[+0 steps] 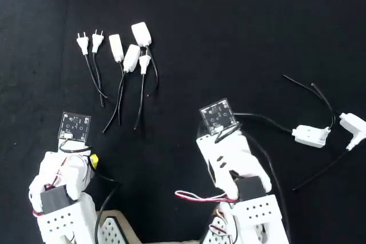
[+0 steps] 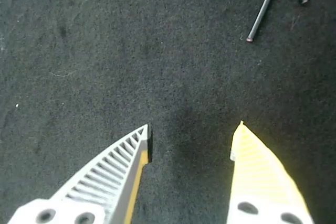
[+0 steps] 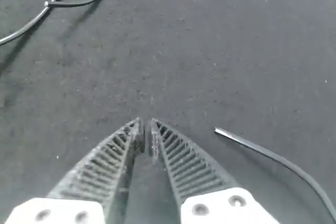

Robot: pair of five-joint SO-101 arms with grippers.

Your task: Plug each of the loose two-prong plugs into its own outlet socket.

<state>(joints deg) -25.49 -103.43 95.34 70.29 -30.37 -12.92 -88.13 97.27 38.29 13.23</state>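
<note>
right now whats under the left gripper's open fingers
Bare black tabletop lies under the left gripper, between its open fingers; a loose cable end lies farther off. The patches directly beneath each finger are covered.

- Two thin black cord ends (image 2: 262, 9) run off the edge of the left wrist view, their plugs out of frame.
- A thin black cord (image 3: 283, 162) likewise leaves the right wrist view.
- A white plastic socket piece (image 1: 353, 125) on the black cloth-covered desk (image 1: 229, 38) is clipped by the high view's right edge.
- Whether the clustered small white plastic plug bodies (image 1: 132, 55) are joined is too small to tell.
</note>
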